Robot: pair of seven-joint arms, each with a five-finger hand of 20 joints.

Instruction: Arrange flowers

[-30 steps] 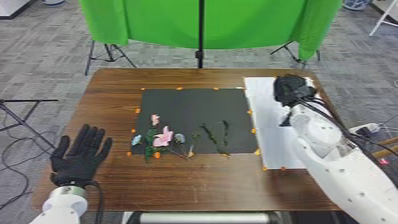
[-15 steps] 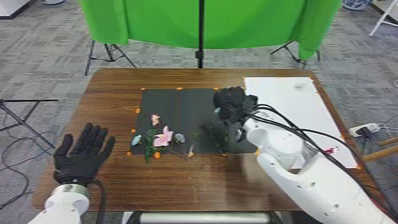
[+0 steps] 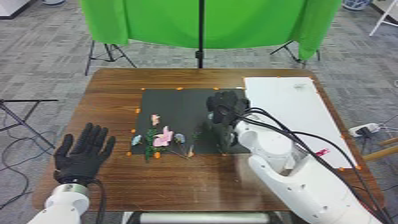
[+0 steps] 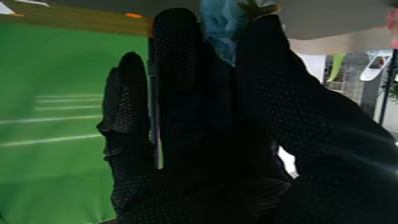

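Observation:
Over the right part of the black mat [image 3: 182, 100] is my right hand [image 3: 227, 104], covering part of the green stems there. In the right wrist view, the thumb and fingers of my right hand [image 4: 266, 65] pinch a light blue flower [image 4: 220, 27]. A large pink flower [image 3: 163, 137], a small pink one [image 3: 155, 119] and pale blue ones [image 3: 179, 138] lie on the mat's left half with green leaves. My left hand [image 3: 80, 157] is open, fingers straight, at the table's left side.
A white sheet [image 3: 284, 107] lies on the right side of the brown table [image 3: 178, 185]. On it is a faint pale item [image 3: 300, 87]. A green cloth [image 3: 151, 25] hangs beyond the far edge.
My right hand has moved left from the far part of the white sheet to above the black mat, uncovering the sheet. My left hand has stayed nearly where it was.

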